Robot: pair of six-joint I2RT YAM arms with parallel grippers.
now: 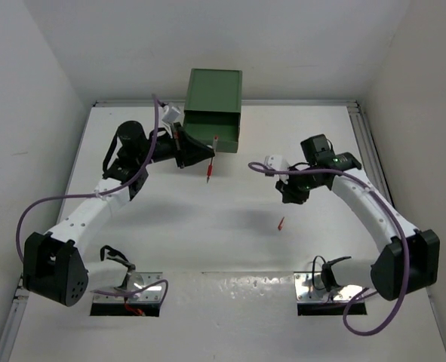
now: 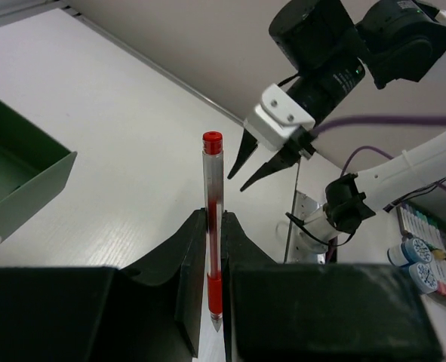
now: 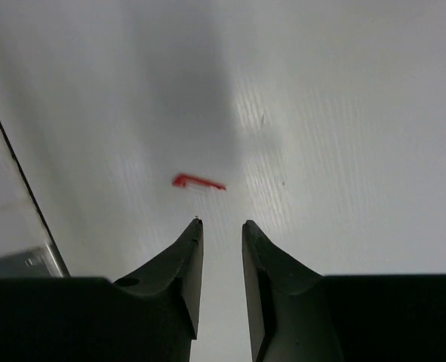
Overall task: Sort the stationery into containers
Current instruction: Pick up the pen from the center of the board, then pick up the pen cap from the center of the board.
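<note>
My left gripper is shut on a red pen with a clear barrel, just in front of the open dark green drawer. In the left wrist view the pen stands upright between the fingers, its red end cap up and its tip down, with a corner of the drawer at the left. My right gripper hovers over the table, open with a narrow gap and nothing in it. A small red pen cap lies on the table just beyond its tips.
The right arm's gripper shows across the table in the left wrist view. Several markers sit off the table's near side. Metal base plates mark the near edge, and rails run along the table's sides.
</note>
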